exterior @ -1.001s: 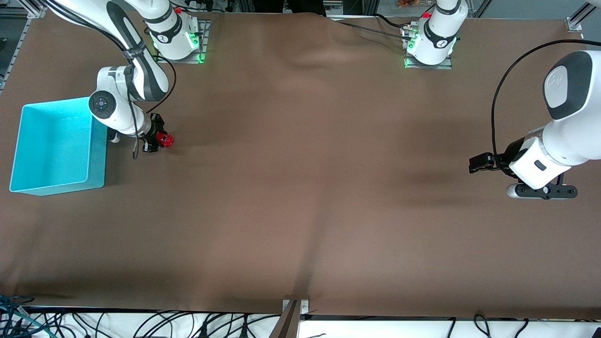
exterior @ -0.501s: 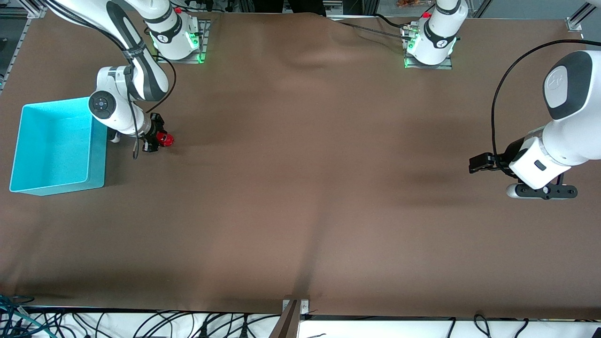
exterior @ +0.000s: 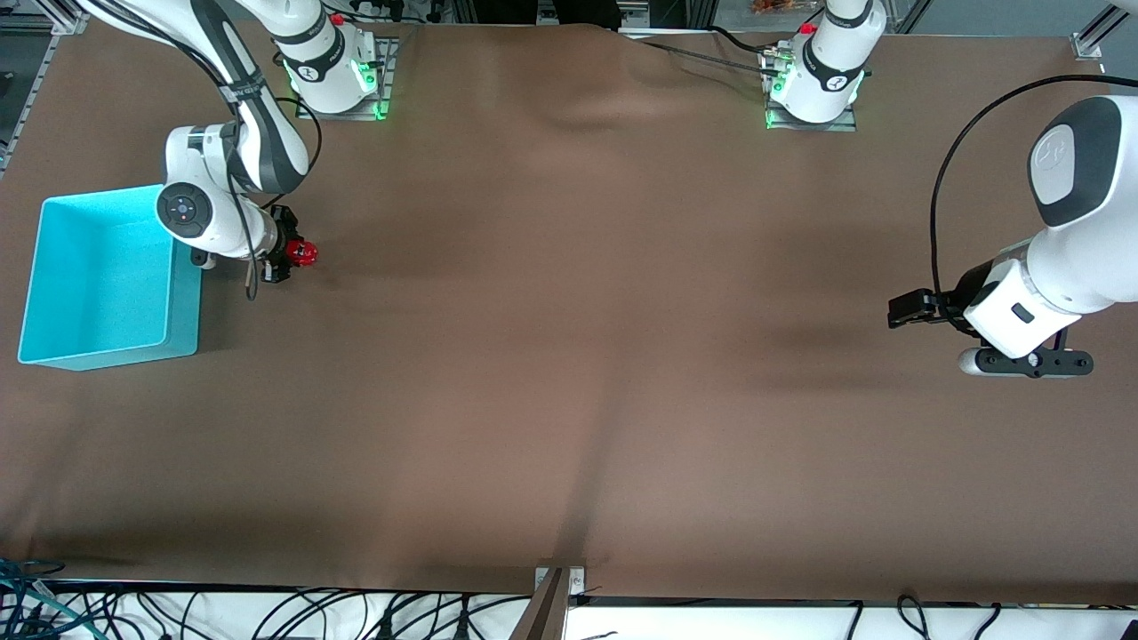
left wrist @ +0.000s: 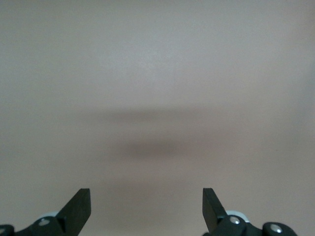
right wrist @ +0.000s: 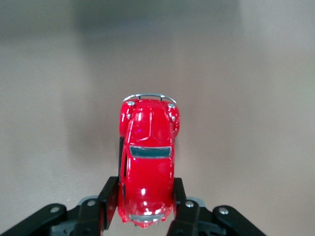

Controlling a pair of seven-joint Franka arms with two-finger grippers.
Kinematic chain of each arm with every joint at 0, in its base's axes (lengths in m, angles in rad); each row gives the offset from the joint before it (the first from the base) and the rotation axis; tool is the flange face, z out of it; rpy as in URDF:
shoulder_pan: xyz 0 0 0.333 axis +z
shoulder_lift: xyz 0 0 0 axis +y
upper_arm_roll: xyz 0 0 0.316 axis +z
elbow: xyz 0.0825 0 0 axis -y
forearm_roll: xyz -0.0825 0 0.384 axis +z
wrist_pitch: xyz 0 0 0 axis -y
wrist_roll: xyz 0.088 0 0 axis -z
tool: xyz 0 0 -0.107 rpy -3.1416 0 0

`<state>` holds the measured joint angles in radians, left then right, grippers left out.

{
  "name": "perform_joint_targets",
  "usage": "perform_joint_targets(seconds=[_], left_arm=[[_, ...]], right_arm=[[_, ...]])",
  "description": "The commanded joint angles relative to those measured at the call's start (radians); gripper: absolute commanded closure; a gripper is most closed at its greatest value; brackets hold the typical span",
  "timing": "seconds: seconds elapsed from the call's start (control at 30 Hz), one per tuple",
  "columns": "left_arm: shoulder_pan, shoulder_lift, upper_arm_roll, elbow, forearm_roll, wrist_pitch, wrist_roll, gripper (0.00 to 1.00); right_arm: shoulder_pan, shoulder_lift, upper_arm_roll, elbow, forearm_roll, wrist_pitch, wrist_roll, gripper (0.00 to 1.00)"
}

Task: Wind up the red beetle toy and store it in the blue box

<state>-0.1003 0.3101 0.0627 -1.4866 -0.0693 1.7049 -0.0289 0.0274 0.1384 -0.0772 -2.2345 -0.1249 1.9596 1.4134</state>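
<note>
The red beetle toy (exterior: 306, 253) is pinched by its sides in my right gripper (exterior: 290, 255), just beside the blue box (exterior: 184, 307) at the right arm's end of the table. In the right wrist view the red beetle toy (right wrist: 147, 164) shows from above, its rear between the black fingers (right wrist: 107, 199) of my right gripper (right wrist: 145, 199), which is shut on it. The box holds nothing that I can see. My left gripper (left wrist: 146, 204) hangs open over bare brown cloth at the left arm's end; the left arm waits.
Brown cloth (exterior: 569, 356) covers the whole table, with soft folds running down its middle. The arm bases (exterior: 333, 80) stand along the edge farthest from the front camera. A metal bracket (exterior: 558, 582) sits at the table edge nearest the front camera.
My right gripper, still shut on the red beetle toy, has shifted a little toward the blue box and toward the arm bases. The left arm has not moved.
</note>
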Motion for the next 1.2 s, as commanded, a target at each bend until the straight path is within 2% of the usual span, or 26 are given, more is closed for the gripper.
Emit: perform_joint_targets(seconds=[0.0,0.27,0.57,0.9,1.17], left_arm=[[0.001,0.001,0.005,0.014,-0.018,-0.017,-0.002,0.0],[0.005,0.001,0.005,0.014,-0.018,-0.017,-0.002,0.0],[0.002,0.001,0.005,0.014,-0.018,-0.017,-0.003,0.0],[0.004,0.001,0.005,0.014,-0.018,-0.017,-0.002,0.0],[0.004,0.001,0.005,0.014,-0.018,-0.017,-0.002,0.0]], right_arm=[[-0.044,-0.028,0.004,0.059,-0.01,-0.14,-0.201,1.0],[-0.101,-0.066,0.002,0.108,-0.015,-0.281,-0.458,1.0],[-0.171,-0.085,-0.018,0.164,-0.055,-0.341,-0.708,1.0],[-0.279,-0.08,-0.047,0.213,-0.134,-0.326,-0.985,1.0],[-0.403,-0.062,-0.047,0.214,-0.157,-0.203,-1.192,1.0]])
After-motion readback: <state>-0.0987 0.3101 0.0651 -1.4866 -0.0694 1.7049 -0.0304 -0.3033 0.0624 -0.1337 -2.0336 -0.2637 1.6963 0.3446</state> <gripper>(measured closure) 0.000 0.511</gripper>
